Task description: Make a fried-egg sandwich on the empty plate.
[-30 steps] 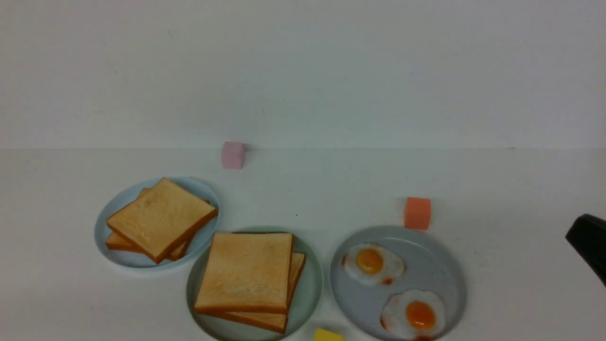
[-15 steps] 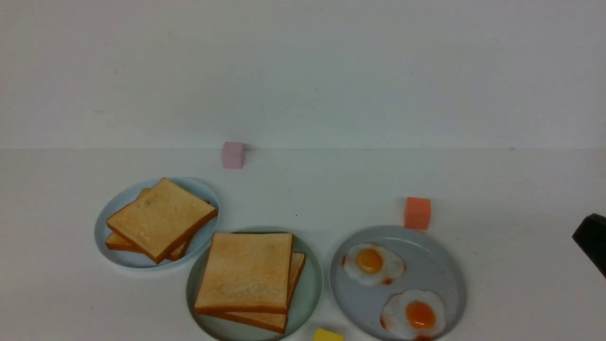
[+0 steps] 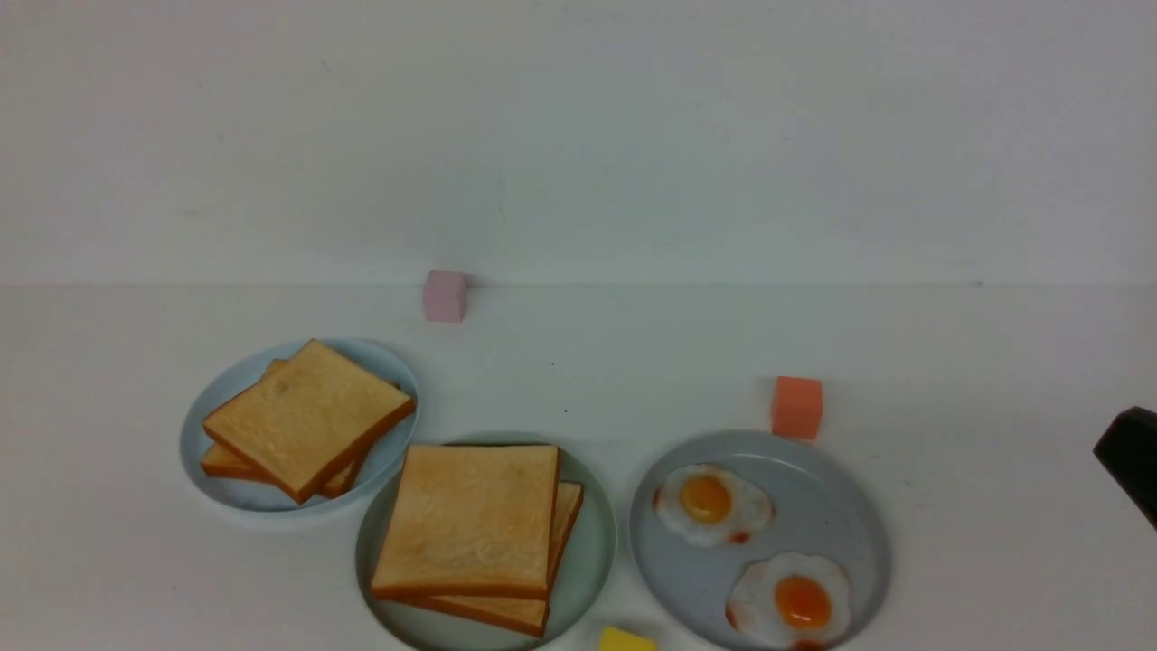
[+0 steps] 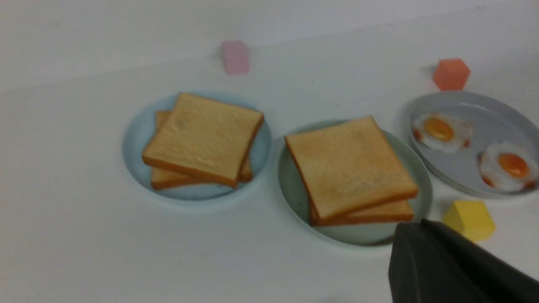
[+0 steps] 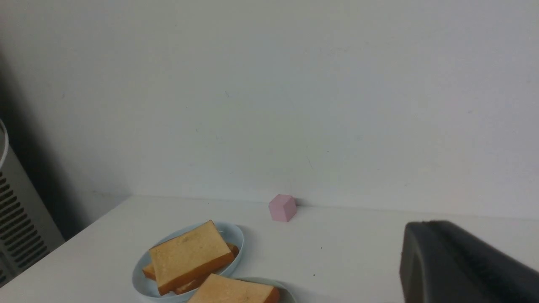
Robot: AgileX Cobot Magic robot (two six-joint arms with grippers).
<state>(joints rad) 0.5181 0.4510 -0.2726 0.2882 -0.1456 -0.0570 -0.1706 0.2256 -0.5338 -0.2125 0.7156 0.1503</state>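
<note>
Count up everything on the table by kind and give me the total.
Plates: 3 (pale-blue plate, mint-green plate, grey-blue plate)
Toast slices: 4 (left toast pair, middle toast pair)
Fried eggs showing: 2 (far egg, near egg)
Blocks: 3 (pink block, orange block, yellow block)
Total: 12

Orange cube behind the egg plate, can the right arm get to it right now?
Probably yes: only bare table lies between the right arm and the orange cube.
</note>
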